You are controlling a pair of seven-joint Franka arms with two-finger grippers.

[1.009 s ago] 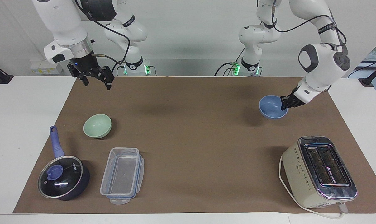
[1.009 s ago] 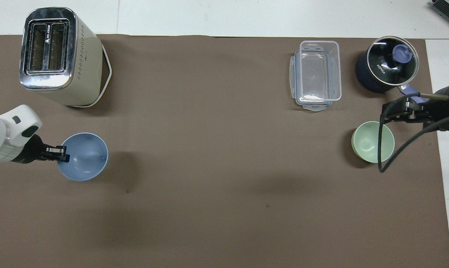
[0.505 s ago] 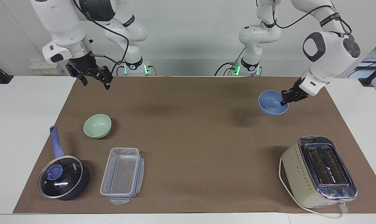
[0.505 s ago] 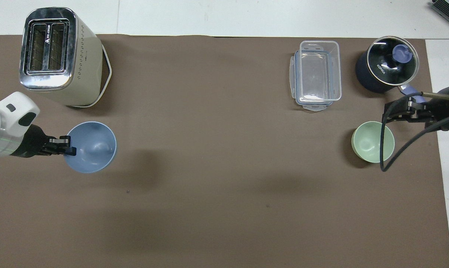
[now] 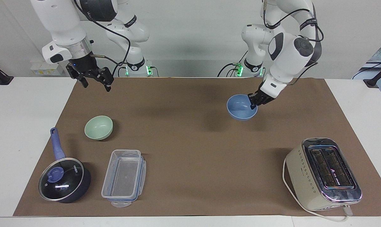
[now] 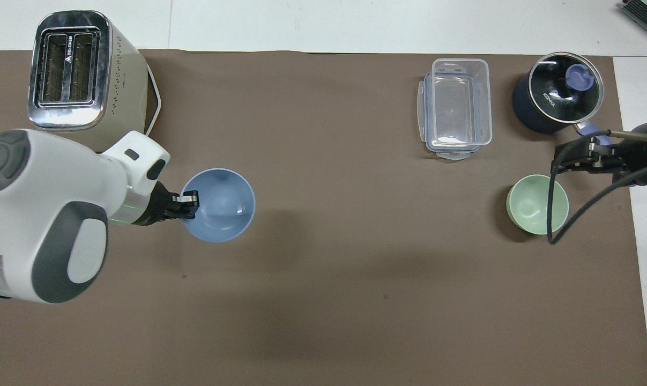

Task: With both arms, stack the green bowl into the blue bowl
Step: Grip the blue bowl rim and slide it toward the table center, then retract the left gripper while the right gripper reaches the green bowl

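My left gripper (image 5: 253, 102) is shut on the rim of the blue bowl (image 5: 239, 108) and holds it upright in the air over the brown mat, toward the table's middle; it also shows in the overhead view (image 6: 190, 203) with the blue bowl (image 6: 221, 206). The green bowl (image 5: 98, 127) stands on the mat toward the right arm's end, also in the overhead view (image 6: 537, 204). My right gripper (image 5: 96, 84) is open and empty, raised in the air beside the green bowl, over the mat's edge (image 6: 578, 158).
A cream toaster (image 5: 323, 173) stands toward the left arm's end. A clear plastic container (image 5: 124, 178) and a dark blue lidded saucepan (image 5: 64, 179) stand farther from the robots than the green bowl. A brown mat (image 5: 190, 151) covers the table.
My left arm has carried the blue bowl through the air from the left arm's end toward the table's middle. The right gripper has barely moved; the green bowl has not moved.
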